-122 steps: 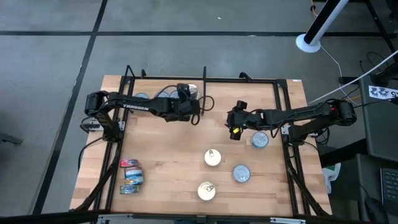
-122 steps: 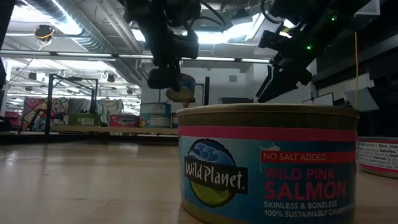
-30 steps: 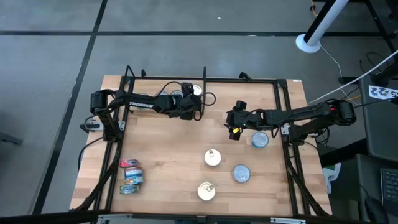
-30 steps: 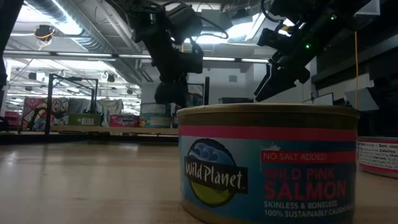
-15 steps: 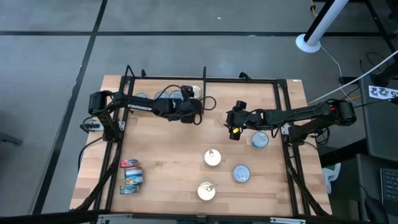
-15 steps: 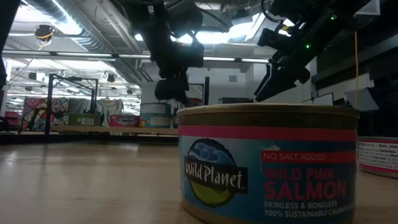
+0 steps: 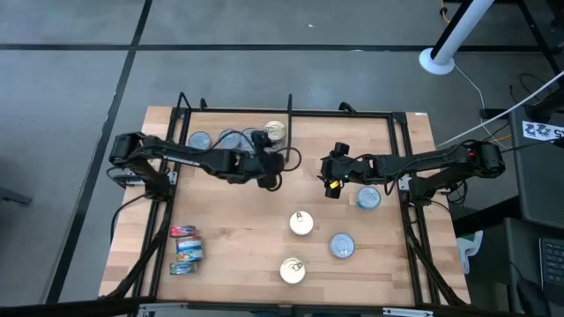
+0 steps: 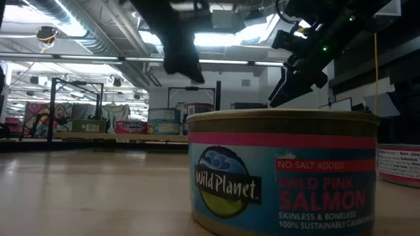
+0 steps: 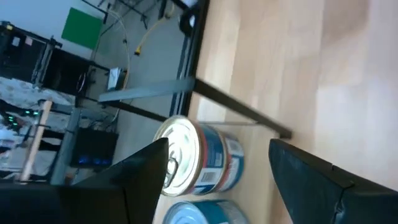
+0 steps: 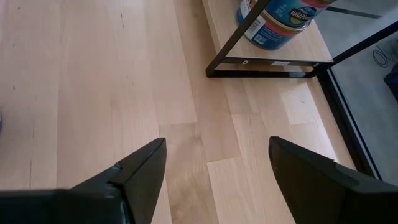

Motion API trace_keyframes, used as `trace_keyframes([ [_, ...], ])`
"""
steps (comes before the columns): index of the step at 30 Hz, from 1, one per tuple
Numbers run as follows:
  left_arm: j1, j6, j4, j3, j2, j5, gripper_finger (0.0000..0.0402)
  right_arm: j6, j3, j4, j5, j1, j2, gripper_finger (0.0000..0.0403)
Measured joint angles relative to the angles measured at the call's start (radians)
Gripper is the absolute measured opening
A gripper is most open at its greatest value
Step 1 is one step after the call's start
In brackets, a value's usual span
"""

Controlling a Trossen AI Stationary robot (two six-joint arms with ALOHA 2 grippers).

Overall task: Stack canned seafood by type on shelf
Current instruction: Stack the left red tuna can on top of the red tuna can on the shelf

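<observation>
Pale matt wooden shelf [image 7: 238, 229], thin black metal frame [image 7: 412, 220] — glossy-labelled metal tins [image 8: 282, 170].

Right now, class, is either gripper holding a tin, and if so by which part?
Neither. The left gripper is open and empty, clear of the gold-topped tin at the back. The right gripper is open over bare table top.

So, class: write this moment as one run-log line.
left gripper: open, empty, over shelf | gold-top tin: standing at back edge | right gripper: open, empty, over table top | loose tins: several unsorted
</observation>
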Motion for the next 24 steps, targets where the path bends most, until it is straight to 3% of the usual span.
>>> trace_keyframes([
  [8,-0.088,-0.219,-0.115,0.001,-0.105,0.004,0.0274,0.001,0.000,0.000,-0.037,0.000,0.000,0.0282],
  [12,-0.126,-0.370,-0.229,0.001,-0.158,0.054,0.0274,0.001,0.000,0.000,-0.070,0.000,0.000,0.0282],
  [16,-0.159,-0.539,-0.355,0.001,-0.207,0.191,0.0274,0.001,0.000,0.000,-0.079,0.000,0.000,0.0282],
  [24,-0.239,-0.854,-0.658,0.001,-0.270,0.560,0.0274,0.000,0.000,0.000,-0.078,0.000,0.000,0.0282],
])
